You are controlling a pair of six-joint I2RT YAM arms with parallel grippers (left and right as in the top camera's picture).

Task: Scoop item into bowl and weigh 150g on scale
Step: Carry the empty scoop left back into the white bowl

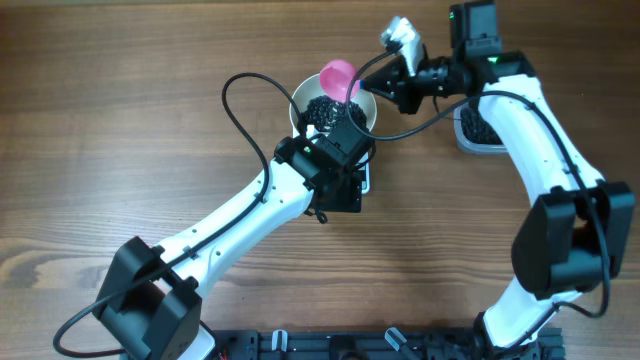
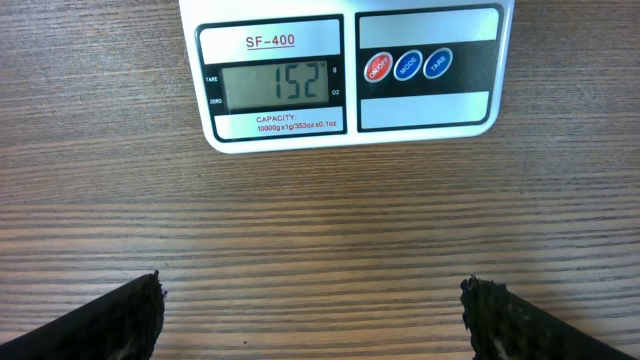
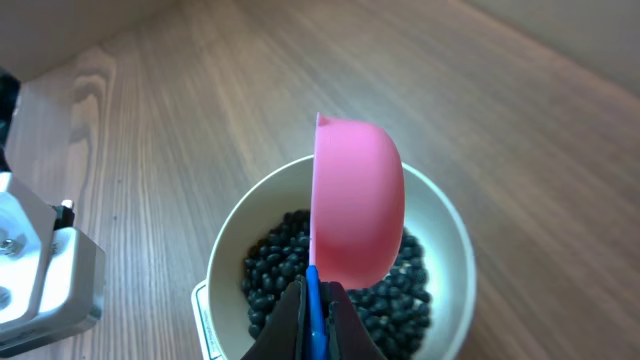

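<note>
Robot test bench, lab-like, not a lived-in kitchen. Bare wood-grain table [image 1: 100, 100]; two white-and-black arms [image 1: 250, 210] rise from a black rail [image 1: 330, 345] at its edge, cable [image 1: 225, 97] looping loose. Kitchen props only: digital scale [image 2: 350, 80] just ahead of the left fingers [image 2: 110, 320]; pink scoop [image 3: 360, 200] pinched in the right fingers [image 3: 280, 335], beyond them a white bowl [image 3: 455, 230] of black beans [image 3: 270, 270].

The round white bowl [image 3: 452, 235] sat on the small flat white rectangular scale [image 2: 350, 120] just above the middle of the overhead frame, glossy black bean-like pieces [image 3: 280, 265] heaped inside it. The pink plastic scoop [image 3: 358, 200] hung over the bowl. The clear plastic tub [image 1: 466, 143] stood to the right on the wooden table [image 1: 120, 120].
</note>
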